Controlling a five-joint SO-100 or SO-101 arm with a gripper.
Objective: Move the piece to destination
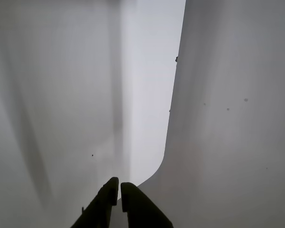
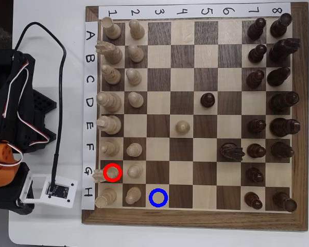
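- At the overhead view's lower left, we see the pale cream wooden knight (image 2: 99, 175) beside the red ring.
- We find the blue-ringed light square (image 2: 158, 197) bare.
- Low in the wrist view, our dark gripper (image 1: 119, 188) shows fingers nearly together, holding nothing.

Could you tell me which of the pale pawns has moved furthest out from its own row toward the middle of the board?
The pale pawn in row E, column 4. It stands alone near the centre in the overhead view, while the other pale pawns line up in column 2.

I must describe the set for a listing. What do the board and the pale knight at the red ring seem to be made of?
The board looks like wood: grain shows in its dark frame and its light and dark squares, with a smooth, low-sheen finish. The pale knight also looks like light wood, cream and matte, but it is too small here to see grain.
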